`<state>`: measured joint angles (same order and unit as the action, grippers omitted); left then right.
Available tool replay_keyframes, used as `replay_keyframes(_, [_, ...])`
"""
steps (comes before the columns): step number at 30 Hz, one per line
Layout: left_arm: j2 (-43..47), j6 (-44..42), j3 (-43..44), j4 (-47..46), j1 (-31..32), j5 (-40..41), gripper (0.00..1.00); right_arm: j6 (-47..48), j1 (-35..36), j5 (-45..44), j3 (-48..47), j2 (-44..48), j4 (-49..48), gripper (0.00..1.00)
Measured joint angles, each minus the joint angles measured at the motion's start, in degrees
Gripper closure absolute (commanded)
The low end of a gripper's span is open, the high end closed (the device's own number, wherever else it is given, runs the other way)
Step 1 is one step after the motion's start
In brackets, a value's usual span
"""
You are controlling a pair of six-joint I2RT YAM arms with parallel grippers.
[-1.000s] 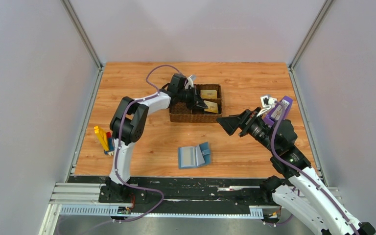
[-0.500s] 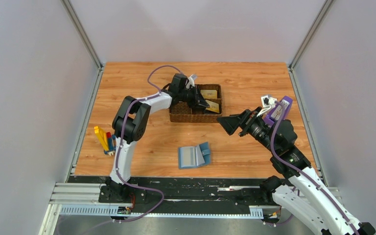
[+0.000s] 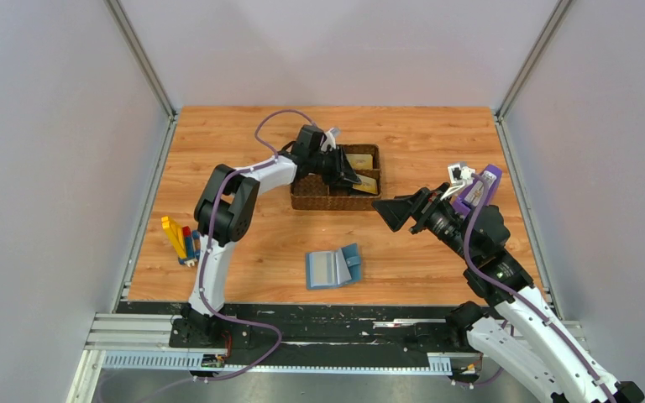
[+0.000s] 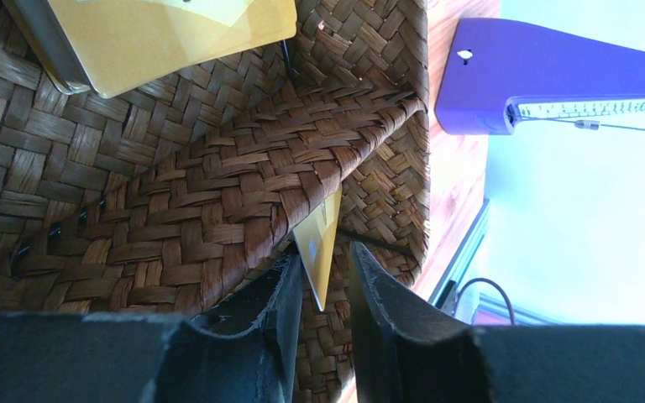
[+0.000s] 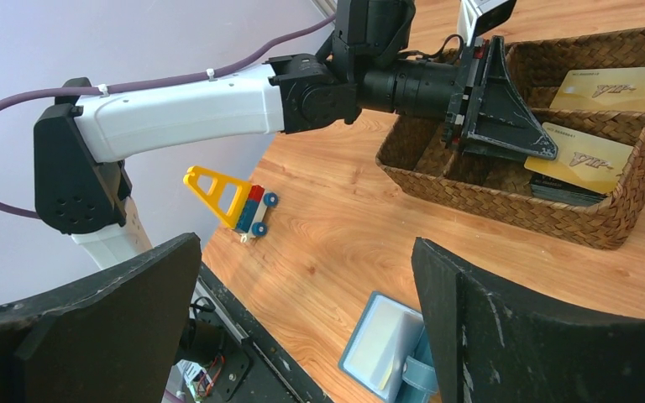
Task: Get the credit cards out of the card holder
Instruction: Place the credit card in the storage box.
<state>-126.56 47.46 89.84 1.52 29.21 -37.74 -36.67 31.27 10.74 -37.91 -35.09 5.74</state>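
Observation:
The card holder [image 3: 333, 267] lies open on the table, light blue inside; it also shows in the right wrist view [image 5: 386, 344]. Two gold credit cards lie in the brown woven tray [image 3: 319, 200], one at the back [image 3: 359, 160] and one at the front right [image 3: 368, 182]. My left gripper [image 3: 351, 178] reaches into the tray. In the left wrist view its jaws [image 4: 323, 252] stand a little apart around a corner of the front card [image 4: 317, 239], with a gap on the right side. My right gripper [image 3: 399, 210] is wide open and empty, above the table right of the holder.
A purple metronome [image 3: 479, 189] stands right of the tray, behind my right arm. Yellow, red and blue toy blocks [image 3: 178, 239] lie at the left. A dark stack [image 5: 558, 189] lies under the front card. Grey walls close the table on three sides.
My left gripper has shifted slightly to the right inside the tray, and the front gold card has moved with it. The right arm and the card holder have not moved.

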Motion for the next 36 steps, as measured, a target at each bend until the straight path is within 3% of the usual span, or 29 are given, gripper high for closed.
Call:
replay_keyframes(21, [0.8, -6.6, 3.0, 9.2, 0.4, 4.2, 0.47, 0.3, 0.0, 0.3, 0.0, 1.1, 0.0, 0.0])
replay_keyframes(36, [2.0, -7.9, 3.3, 13.7, 0.4, 5.5, 0.42, 0.2, 0.0, 0.3, 0.0, 1.3, 0.0, 0.0])
